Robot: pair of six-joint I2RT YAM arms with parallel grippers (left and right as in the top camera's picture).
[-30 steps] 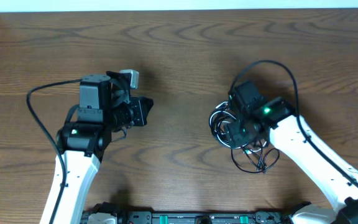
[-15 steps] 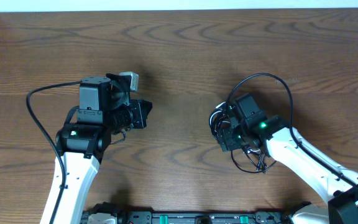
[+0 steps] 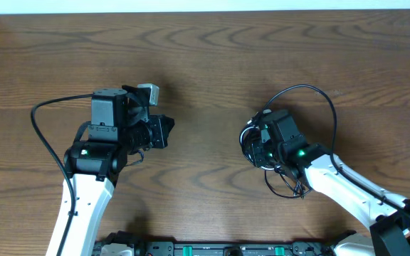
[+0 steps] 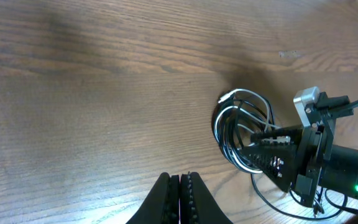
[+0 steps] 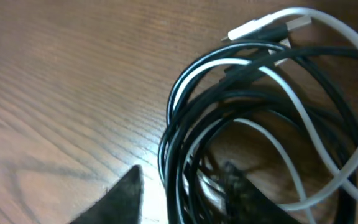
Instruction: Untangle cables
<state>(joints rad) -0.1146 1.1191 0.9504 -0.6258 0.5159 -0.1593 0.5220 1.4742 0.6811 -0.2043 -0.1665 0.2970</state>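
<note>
1. Overhead: a brown wood-grain table [image 3: 212, 57] fills the frame. Two white-and-black arms come in from the bottom edge.
2. The left gripper [image 3: 168, 131] sits left of centre and points toward frame right, well apart from the tangle. In the left wrist view its black fingers [image 4: 166, 198] are at bottom centre, pressed flat together with nothing between them.
3. The tangle lies right of centre. A thin flexible black cable [image 3: 250, 146] and a thin flexible white cable [image 3: 246, 135] are coiled into one small bundle. Looser black strands trail off toward its lower right.
4. The right gripper [image 3: 258, 149] is down on the bundle, its body covering the bundle's right side. A thick black lead [image 3: 329, 107] fixed to that arm arcs above and to the right of it.
5. Left wrist view: the bundle is in the right half of the frame. The right gripper [image 4: 244, 151] pushes into the loops from the right. A small white plug end [image 4: 229, 95] sticks out at the bundle's upper left.
6. Right wrist view, close and soft-focused: black loops [image 5: 185, 124] and white loops [image 5: 303, 118] cross over one another on the wood. The white plug lies at the top of the frame.
7. Right claw: one dark fingertip [image 5: 120, 199] shows at lower left, just beside the strands. The other is only a blur among them. I cannot tell whether the jaws pinch any strand or simply stand among the loops.
</note>
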